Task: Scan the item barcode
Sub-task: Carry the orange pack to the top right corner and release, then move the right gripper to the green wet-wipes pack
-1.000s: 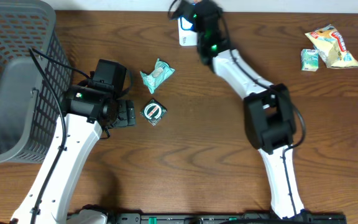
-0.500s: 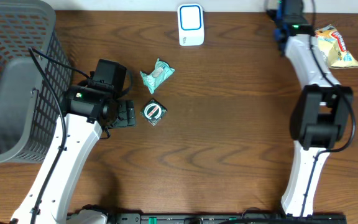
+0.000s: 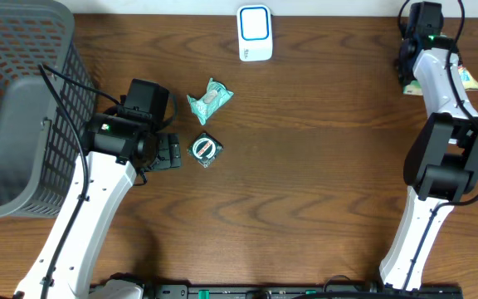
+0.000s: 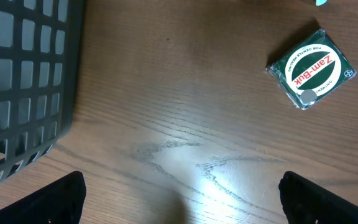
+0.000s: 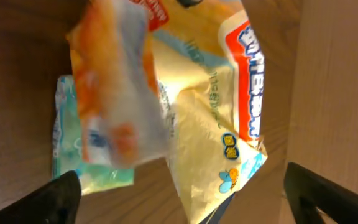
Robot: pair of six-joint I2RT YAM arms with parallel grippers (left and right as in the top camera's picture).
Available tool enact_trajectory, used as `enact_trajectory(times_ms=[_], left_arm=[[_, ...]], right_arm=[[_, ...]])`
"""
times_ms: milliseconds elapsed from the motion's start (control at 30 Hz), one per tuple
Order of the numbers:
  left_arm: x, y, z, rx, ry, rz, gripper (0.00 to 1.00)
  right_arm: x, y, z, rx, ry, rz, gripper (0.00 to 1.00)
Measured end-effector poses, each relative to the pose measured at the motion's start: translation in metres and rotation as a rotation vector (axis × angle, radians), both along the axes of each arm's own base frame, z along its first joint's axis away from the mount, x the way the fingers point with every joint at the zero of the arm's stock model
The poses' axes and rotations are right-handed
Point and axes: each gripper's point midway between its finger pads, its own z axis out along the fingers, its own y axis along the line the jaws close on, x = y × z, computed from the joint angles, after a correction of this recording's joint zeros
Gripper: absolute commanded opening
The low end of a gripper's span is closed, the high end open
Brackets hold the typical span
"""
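Left gripper (image 4: 188, 202): jaws wide with nothing between them, high over the bare table (image 3: 305, 166), just left of the tin.
Tin (image 4: 311, 68): green Zam-Buk tin, flat with its label up, left of centre, clear of the fingers.
Wrapper (image 3: 209, 100): teal and crumpled, just beyond the tin on its far side.
Scanner (image 3: 255, 33): white with a blue frame, at the far edge near centre, well apart from both grippers.
Right gripper (image 5: 191, 199): in the far right corner, pointing down over a pile of packets, jaws wide and gripping nothing.
Packet (image 5: 114, 106): orange and white, blurred, below the right gripper and across the bag and pack. Cannot tell if it rests on them.
Bag (image 5: 210, 124): yellow with red and blue print, in the pile.
Pack (image 5: 64, 149): small and pale green, left of the bag, partly under the packet.
Basket (image 3: 15, 50): grey mesh, far left, beside the left arm.
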Motion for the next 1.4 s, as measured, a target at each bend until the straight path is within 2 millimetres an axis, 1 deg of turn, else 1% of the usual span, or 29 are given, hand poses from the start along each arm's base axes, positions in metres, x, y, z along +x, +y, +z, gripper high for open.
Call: enact_trajectory(times_ms=[167, 233, 267, 333, 400, 433, 467, 500, 567, 633, 667, 700, 767, 800, 833, 900, 1000, 1133, 1200, 1333, 1400], left_arm=[[0.000, 0.000, 0.000, 0.000, 0.000, 0.000, 0.98], [0.000, 0.000, 0.000, 0.000, 0.000, 0.000, 0.98], [0.000, 0.000, 0.000, 0.000, 0.000, 0.000, 0.98], [0.000, 0.000, 0.000, 0.000, 0.000, 0.000, 0.98], [0.000, 0.000, 0.000, 0.000, 0.000, 0.000, 0.98], [0.000, 0.000, 0.000, 0.000, 0.000, 0.000, 0.98], [0.000, 0.000, 0.000, 0.000, 0.000, 0.000, 0.98], [0.000, 0.000, 0.000, 0.000, -0.001, 0.000, 0.98], [0.000, 0.000, 0.000, 0.000, 0.000, 0.000, 0.98], [0.000, 0.000, 0.000, 0.000, 0.000, 0.000, 0.98], [0.000, 0.000, 0.000, 0.000, 0.000, 0.000, 0.98], [0.000, 0.000, 0.000, 0.000, 0.000, 0.000, 0.98], [0.000, 0.000, 0.000, 0.000, 0.000, 0.000, 0.98], [0.000, 0.000, 0.000, 0.000, 0.000, 0.000, 0.98], [0.000, 0.000, 0.000, 0.000, 0.000, 0.000, 0.98], [0.000, 0.000, 0.000, 0.000, -0.001, 0.000, 0.98], [0.000, 0.000, 0.000, 0.000, 0.000, 0.000, 0.98], [0.000, 0.000, 0.000, 0.000, 0.000, 0.000, 0.98], [0.000, 0.000, 0.000, 0.000, 0.000, 0.000, 0.98], [0.000, 0.000, 0.000, 0.000, 0.000, 0.000, 0.98], [0.000, 0.000, 0.000, 0.000, -0.001, 0.000, 0.97]], right_arm=[[0.002, 0.006, 0.005, 0.026, -0.041, -0.027, 0.99], [0.005, 0.014, 0.015, 0.057, -0.080, -0.020, 0.98], [0.006, 0.016, 0.019, 0.069, -0.090, -0.015, 0.95], [0.010, 0.030, 0.038, 0.119, -0.142, 0.019, 0.90], [0.015, 0.048, 0.060, 0.182, -0.201, 0.064, 0.86], [0.018, 0.061, 0.073, 0.224, -0.235, 0.096, 0.84], [0.020, 0.079, 0.092, 0.282, -0.280, 0.141, 0.84], [0.021, 0.084, 0.096, 0.301, -0.293, 0.151, 0.85], [0.023, 0.112, 0.114, 0.398, -0.340, 0.214, 0.86], [0.023, 0.145, 0.123, 0.511, -0.354, 0.287, 0.93], [0.022, 0.160, 0.124, 0.565, -0.348, 0.322, 0.99], [0.019, 0.182, 0.122, 0.643, -0.327, 0.368, 0.99], [0.008, 0.216, 0.116, 0.770, -0.271, 0.434, 0.99], [0.000, 0.238, 0.114, 0.851, -0.230, 0.475, 0.99], [-0.008, 0.256, 0.113, 0.918, -0.198, 0.507, 0.99], [-0.026, 0.292, 0.116, 1.051, -0.134, 0.577, 0.99], [-0.042, 0.337, 0.125, 1.168, -0.087, 0.678, 0.99], [-0.059, 0.386, 0.127, 1.222, -0.035, 0.748, 0.99], [-0.062, 0.409, 0.120, 1.232, -0.014, 0.720, 0.99], [-0.070, 0.441, 0.087, 1.229, 0.061, 0.565, 0.99], [-0.079, 0.454, 0.068, 1.214, 0.109, 0.502, 0.99]])
